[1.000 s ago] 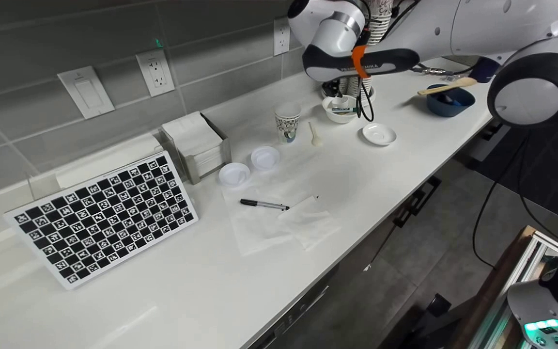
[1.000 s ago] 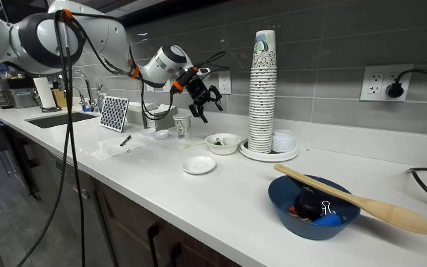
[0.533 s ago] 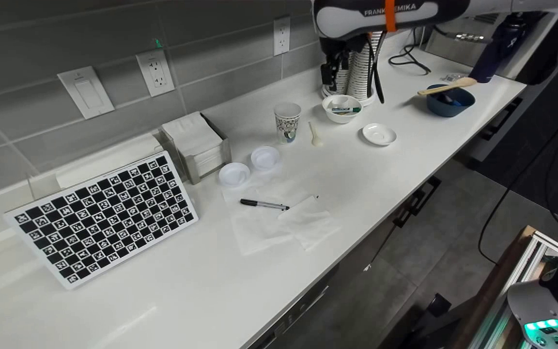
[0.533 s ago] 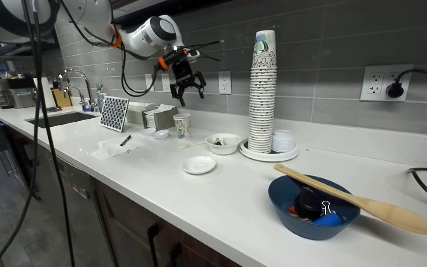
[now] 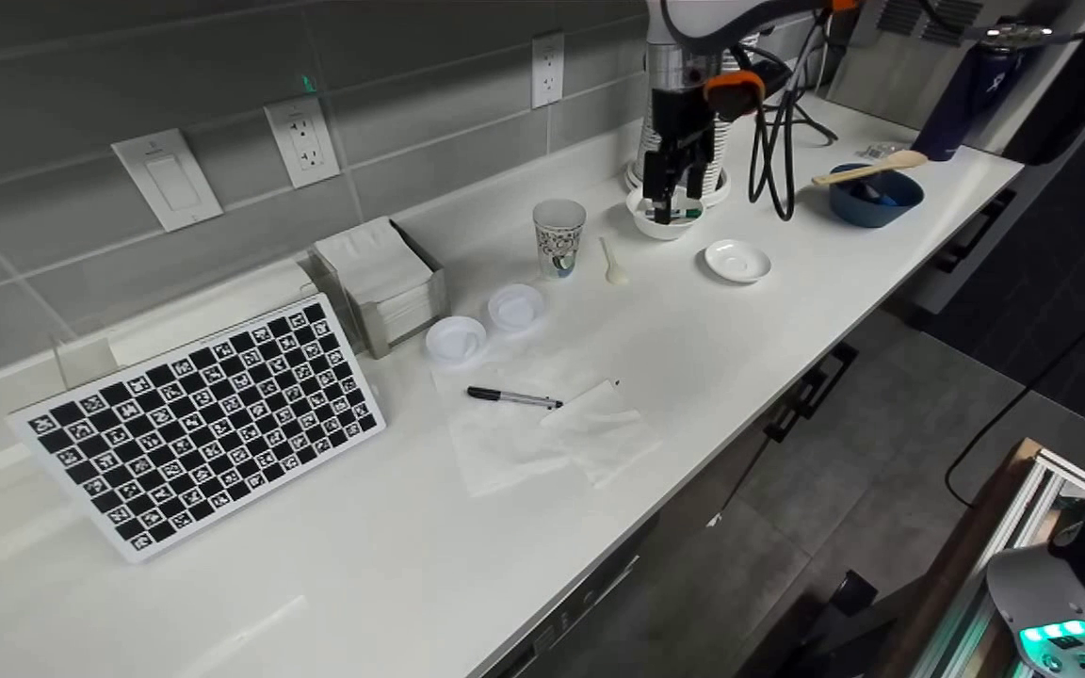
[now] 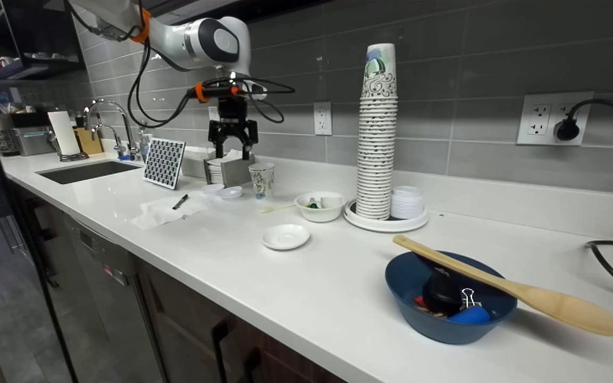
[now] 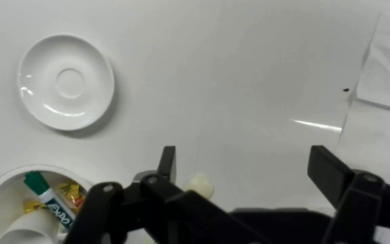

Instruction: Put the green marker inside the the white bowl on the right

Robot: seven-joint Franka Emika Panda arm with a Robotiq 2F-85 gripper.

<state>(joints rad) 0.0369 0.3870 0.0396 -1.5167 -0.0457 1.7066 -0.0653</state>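
Observation:
The green marker (image 7: pixel 53 201) lies in the white bowl (image 7: pixel 3 200) at the lower left of the wrist view, beside yellow wrappers and a small white cup. Its lower end is hidden behind my finger. The white bowl also shows in both exterior views (image 5: pixel 665 232) (image 6: pixel 321 215), with the green marker (image 5: pixel 690 214) (image 6: pixel 313 204) in it. My gripper (image 7: pixel 245 166) is open and empty, pointing down above the counter. In an exterior view my gripper (image 6: pixel 233 154) hangs well above the counter, left of the bowl. The flatter white saucer (image 7: pixel 68 83) stands near the bowl.
A paper cup (image 6: pixel 262 181) stands near the napkin holder (image 5: pixel 382 292). A pale spoon (image 5: pixel 614 270) lies near the bowl. A black marker (image 5: pixel 512 396) lies on white napkins. A tall cup stack (image 6: pixel 377 143) and a blue bowl (image 6: pixel 445 324) with a wooden spoon stand beyond.
The arm has swung across and risen a little. My gripper turned from tilted to pointing straight down and stays open. The marker and bowl have not moved.

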